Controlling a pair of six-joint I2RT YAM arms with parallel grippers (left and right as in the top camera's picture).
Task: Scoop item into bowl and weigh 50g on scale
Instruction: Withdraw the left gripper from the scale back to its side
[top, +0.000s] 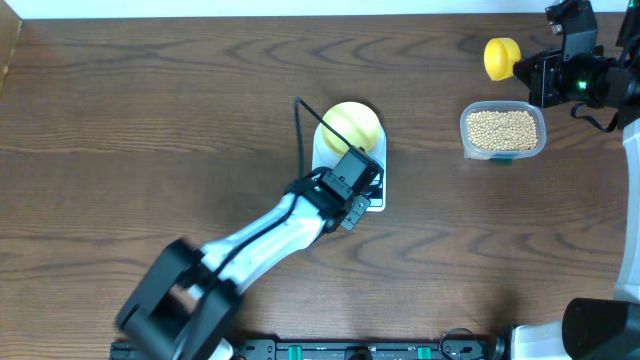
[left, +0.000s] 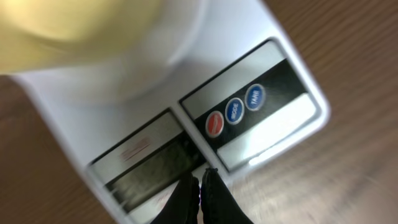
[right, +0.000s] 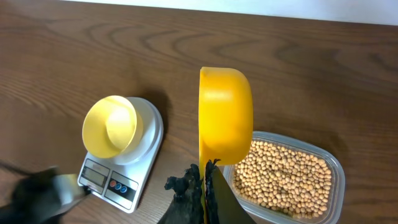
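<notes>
The pale-yellow bowl (top: 351, 124) stands empty on the white scale (top: 372, 200) at mid table; both also show in the right wrist view, bowl (right: 112, 126) on scale (right: 144, 163). My left gripper (left: 201, 178) is shut and empty, its tips at the scale's (left: 81, 106) front edge by the grey display (left: 152, 168), left of the round buttons (left: 235, 111). My right gripper (right: 204, 169) is shut on the handle of the bright yellow scoop (right: 225, 115), held on edge above the table beside the clear tub (right: 333, 168) of tan beans (right: 283, 180). Overhead, the scoop (top: 501, 57) is at far right.
The tub of beans (top: 503, 131) sits right of the scale, below the right arm (top: 575, 70). The left arm (top: 265, 235) stretches diagonally from the front left toward the scale. A black cable (top: 300, 125) runs beside the scale's left side.
</notes>
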